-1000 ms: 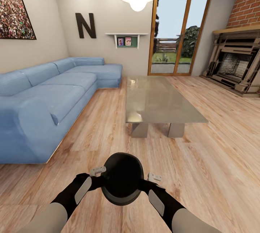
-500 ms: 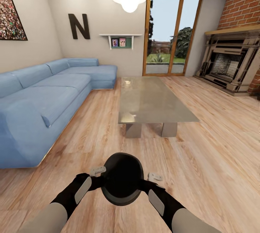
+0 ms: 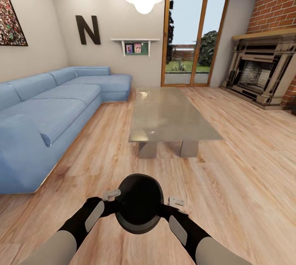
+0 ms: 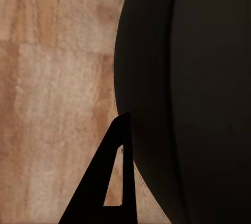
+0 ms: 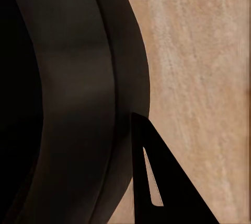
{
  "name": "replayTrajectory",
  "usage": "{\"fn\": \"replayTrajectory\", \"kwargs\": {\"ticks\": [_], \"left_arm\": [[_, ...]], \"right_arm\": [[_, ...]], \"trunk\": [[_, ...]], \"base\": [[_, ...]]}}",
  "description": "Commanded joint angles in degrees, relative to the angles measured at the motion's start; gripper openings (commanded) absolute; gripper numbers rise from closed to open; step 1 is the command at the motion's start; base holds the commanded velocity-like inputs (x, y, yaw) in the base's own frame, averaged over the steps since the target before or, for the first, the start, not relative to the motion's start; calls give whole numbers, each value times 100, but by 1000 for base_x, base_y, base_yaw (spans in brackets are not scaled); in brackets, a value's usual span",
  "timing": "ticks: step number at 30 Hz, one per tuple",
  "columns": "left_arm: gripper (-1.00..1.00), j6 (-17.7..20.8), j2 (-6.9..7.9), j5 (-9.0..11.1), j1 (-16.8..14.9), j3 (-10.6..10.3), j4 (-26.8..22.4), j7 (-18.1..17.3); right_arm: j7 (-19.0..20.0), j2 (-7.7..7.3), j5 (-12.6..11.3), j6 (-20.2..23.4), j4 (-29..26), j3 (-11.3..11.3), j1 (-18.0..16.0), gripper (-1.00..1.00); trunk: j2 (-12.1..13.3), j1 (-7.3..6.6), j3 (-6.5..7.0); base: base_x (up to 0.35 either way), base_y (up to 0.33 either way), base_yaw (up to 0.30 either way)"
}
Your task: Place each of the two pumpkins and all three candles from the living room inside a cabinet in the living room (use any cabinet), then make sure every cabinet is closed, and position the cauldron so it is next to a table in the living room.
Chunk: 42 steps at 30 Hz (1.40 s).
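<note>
Head view: the left gripper (image 3: 116, 200) and right gripper (image 3: 169, 207) pinch the round matte-black cauldron (image 3: 139, 203) above wooden floor, short of the grey glass-topped table (image 3: 168, 112); wrist views: one finger (image 4: 112, 182) (image 5: 157, 177) flanks its wall; next, approach and lower it beside the table.

Between the jaws the cauldron (image 3: 139, 203) looks matt black and smooth, above a grained wood floor (image 3: 230, 182), with the glossy grey glass table (image 3: 170, 112) and cloth-like blue sofa (image 3: 53, 112) beyond.

we cannot see our fingers (image 4: 117, 182) past the cauldron (image 3: 139, 203). the sofa (image 3: 45, 117) runs off the head view's edge. the shelf photos (image 3: 133, 48) are too small to read.
</note>
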Motion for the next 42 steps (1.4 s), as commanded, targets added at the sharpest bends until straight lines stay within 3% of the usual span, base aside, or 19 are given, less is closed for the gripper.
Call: {"fn": "replayTrajectory", "kwargs": {"ticks": [1, 42], "left_arm": [[-100, 259, 10, 204, -2, -54, -7, 47], [-100, 261, 19, 203, -2, -54, -7, 47]], "right_arm": [[284, 0, -8, -150, -31, 75, -8, -100], [284, 0, -8, -146, -40, 75, -8, -100]], "trunk": [[-3, -1, -5], [-3, -1, -5]], "base": [[132, -78, 0], [148, -50, 0]]}}
